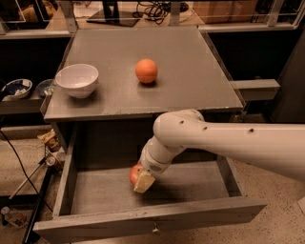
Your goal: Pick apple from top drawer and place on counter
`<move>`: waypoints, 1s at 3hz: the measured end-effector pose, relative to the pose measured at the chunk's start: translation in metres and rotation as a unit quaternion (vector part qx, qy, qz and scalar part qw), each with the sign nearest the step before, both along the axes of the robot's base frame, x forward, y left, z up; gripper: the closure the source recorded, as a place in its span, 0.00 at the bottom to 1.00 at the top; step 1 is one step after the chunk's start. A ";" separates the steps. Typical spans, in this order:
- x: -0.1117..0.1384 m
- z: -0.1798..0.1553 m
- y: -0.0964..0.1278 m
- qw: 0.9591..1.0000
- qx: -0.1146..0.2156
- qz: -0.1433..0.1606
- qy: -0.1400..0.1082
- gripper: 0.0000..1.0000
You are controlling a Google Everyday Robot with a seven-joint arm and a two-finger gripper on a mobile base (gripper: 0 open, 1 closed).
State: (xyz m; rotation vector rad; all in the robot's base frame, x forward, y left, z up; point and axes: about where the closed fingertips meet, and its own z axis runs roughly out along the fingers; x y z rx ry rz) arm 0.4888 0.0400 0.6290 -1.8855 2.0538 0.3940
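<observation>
Apple (135, 172) against end effector (143, 181)

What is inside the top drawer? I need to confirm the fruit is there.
The open top drawer holds the apple, with the pincer down against it. The pincer and arm cover most of the apple and the floor behind.

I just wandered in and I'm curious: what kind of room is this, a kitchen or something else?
Probably a lab or workshop, not a home kitchen. A grey counter stands over an open top drawer, cables lie behind, and a white robot arm's gripper reaches down to an apple in the drawer.
</observation>
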 end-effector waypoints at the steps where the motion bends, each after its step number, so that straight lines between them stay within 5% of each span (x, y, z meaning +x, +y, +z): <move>1: -0.005 0.020 -0.008 1.000 0.001 -0.015 -0.009 1.00; 2: -0.011 0.052 -0.028 0.998 -0.002 -0.038 -0.044 1.00; 3: -0.010 0.059 -0.031 0.998 -0.004 -0.041 -0.051 1.00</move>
